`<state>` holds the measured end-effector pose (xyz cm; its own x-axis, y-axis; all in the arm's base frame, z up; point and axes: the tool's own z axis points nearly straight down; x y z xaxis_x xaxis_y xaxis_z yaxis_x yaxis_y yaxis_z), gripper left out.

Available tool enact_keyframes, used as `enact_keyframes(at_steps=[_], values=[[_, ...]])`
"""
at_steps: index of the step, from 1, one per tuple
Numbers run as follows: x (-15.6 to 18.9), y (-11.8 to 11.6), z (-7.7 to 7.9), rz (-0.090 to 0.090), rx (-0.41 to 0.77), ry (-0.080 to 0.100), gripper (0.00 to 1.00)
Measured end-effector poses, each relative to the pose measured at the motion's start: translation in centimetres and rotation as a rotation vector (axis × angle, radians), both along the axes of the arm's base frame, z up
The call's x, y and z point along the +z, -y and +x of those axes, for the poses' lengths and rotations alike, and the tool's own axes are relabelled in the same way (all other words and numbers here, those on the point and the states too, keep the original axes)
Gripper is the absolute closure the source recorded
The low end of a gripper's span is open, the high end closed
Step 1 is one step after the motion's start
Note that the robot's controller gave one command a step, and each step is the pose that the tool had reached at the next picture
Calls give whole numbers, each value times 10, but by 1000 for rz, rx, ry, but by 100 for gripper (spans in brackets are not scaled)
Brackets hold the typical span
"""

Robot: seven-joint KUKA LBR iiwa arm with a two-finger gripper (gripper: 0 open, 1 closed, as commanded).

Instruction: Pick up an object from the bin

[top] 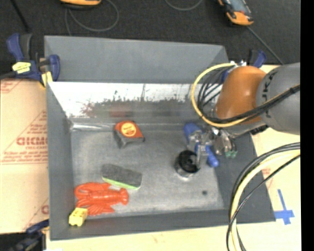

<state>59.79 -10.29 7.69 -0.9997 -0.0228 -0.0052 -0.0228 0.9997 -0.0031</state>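
1. Gripper (203,148) low over the right side of the grey metal bin (162,190), reaching in from the right; bare metal and blue plastic parts below a smooth, rounded orange wrist cover looped with yellow and black cables.
2. Open or closed: cannot tell from this angle.
3. Nearest to it, a small round black object (187,164), disc-shaped with a glossy dark top and a paler shiny edge, flat on the speckled floor just beside the gripper's lower left; contact between the two not discernible.
4. Further left, near the back wall, an orange tape measure (129,132), boxy, with a round orange-yellow label.
5. Left of centre, a sponge (121,176), oblong, rough dark-grey top over a green layer.
6. At the front left, a red toy lobster (100,198), ridged and rubbery-looking, lying flat, with a small yellow block (78,217) at its left end.
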Motion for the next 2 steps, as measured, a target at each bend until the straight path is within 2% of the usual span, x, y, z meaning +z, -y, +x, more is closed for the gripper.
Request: enact_keyframes(at_steps=[1, 2], values=[[99, -25, -23, 2, 38, -2, 100], [99, -25, -23, 2, 38, -2, 100]])
